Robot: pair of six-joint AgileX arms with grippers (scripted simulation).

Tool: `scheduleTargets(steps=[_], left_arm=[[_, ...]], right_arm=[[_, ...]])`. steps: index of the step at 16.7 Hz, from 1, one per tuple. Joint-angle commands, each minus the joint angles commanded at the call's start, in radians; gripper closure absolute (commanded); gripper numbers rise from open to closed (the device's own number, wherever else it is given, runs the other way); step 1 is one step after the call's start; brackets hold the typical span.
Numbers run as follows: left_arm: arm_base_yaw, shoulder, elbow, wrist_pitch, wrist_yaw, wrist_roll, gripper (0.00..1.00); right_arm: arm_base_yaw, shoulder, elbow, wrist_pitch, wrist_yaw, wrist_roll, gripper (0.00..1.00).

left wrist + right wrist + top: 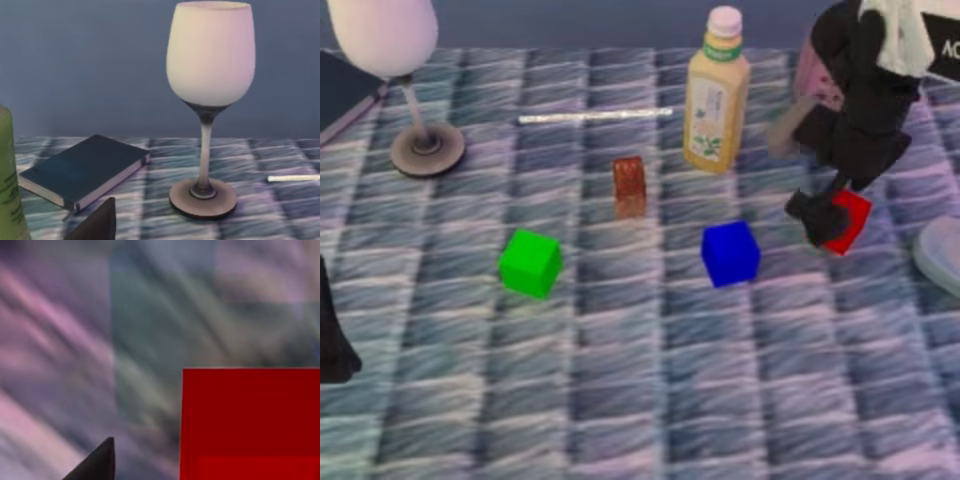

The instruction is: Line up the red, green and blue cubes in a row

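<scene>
From above, the right gripper [823, 222] sits down at the red cube [849, 221], right of the blue cube [730, 253] and green cube [530, 263], seemingly to grasp it. Right wrist: red fills the corner, finger spacing unclear. Left wrist: the parked arm faces a wine glass [209, 100].

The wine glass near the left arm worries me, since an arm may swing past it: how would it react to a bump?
The wine glass probably tips easily: wide bowl, thin stem, small foot. It looks fragile and, once down, would likely roll.
</scene>
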Motion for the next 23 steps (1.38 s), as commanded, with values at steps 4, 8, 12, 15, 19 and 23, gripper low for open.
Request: scheduleTargets(steps=[4,8,12,15,19,23], left_arm=[[0.000,0.000,0.000,0.000,0.000,0.000,0.00],[0.000,0.000,0.000,0.000,0.000,0.000,0.00],[0.000,0.000,0.000,0.000,0.000,0.000,0.00],[0.000,0.000,0.000,0.000,0.000,0.000,0.00],[0.000,0.000,0.000,0.000,0.000,0.000,0.00],[0.000,0.000,0.000,0.000,0.000,0.000,0.00]], right_arm=[[0.001,0.031,-0.066,0.089,0.000,0.001,0.00],[0.001,0.031,-0.066,0.089,0.000,0.001,0.08],[0.001,0.031,-0.066,0.089,0.000,0.001,0.38],[0.001,0.031,-0.066,0.089,0.000,0.001,0.60],[0.001,0.031,-0.066,0.089,0.000,0.001,0.90],[0.001,0.031,-0.066,0.089,0.000,0.001,1.00]])
